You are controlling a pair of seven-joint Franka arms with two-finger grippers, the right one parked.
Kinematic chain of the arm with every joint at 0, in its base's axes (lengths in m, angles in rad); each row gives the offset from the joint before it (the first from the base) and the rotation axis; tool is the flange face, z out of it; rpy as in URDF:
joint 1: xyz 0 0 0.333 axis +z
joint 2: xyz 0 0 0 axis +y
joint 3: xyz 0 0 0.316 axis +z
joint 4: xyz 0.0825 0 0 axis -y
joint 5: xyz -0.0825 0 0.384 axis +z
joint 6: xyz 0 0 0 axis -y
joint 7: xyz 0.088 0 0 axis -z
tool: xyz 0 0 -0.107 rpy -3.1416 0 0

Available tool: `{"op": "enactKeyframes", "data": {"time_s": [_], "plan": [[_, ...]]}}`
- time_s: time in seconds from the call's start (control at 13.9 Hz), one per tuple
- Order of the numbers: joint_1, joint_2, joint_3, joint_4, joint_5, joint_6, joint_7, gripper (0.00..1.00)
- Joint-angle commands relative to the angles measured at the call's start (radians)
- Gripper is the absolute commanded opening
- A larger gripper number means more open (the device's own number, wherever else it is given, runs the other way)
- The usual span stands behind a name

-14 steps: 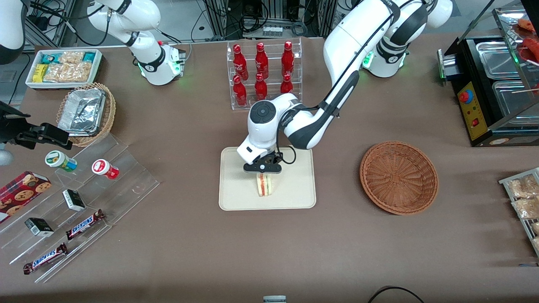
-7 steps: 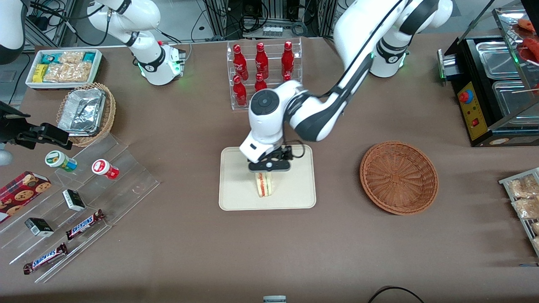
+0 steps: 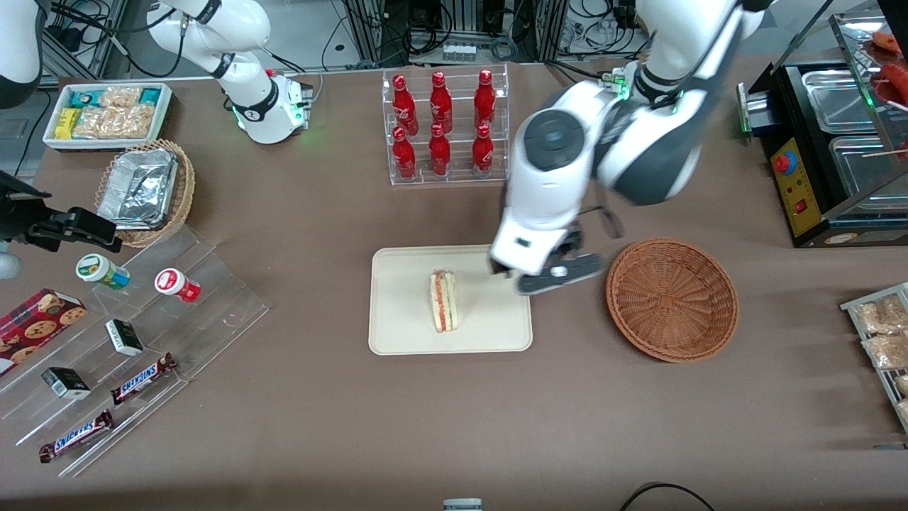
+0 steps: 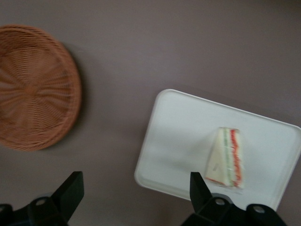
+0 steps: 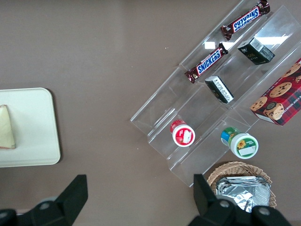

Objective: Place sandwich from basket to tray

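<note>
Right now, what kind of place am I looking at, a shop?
Likely a mock snack counter in a robot lab: racked red bottles, tiered candy bars, a sandwich on a tray. The gripper hangs between tray and basket, open.

Looks like a robotics lab dressed up as a snack shop: cola bottles [image 3: 441,128] racked, chocolate bars [image 3: 142,378] displayed, cables [image 3: 425,21] past the table's edge.

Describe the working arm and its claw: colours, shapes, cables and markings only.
The working arm has glossy white rounded shells with dark grey to black joint sections and a round dark grey cap on the wrist joint. A green light glows near its base and a thin black cable loops beside the wrist. The claw, above the table between the tray and basket, is black; its fingers are dark tapered wedges.
</note>
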Motion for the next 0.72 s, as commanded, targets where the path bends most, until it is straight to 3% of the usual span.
{"op": "enactKeyframes", "data": {"time_s": [0.0,0.65], "plan": [[0.064,-0.096,-0.006,-0.039,-0.013,-0.099,0.025,0.99],[0.377,-0.28,-0.004,-0.042,-0.138,-0.322,0.54,0.99]]}}
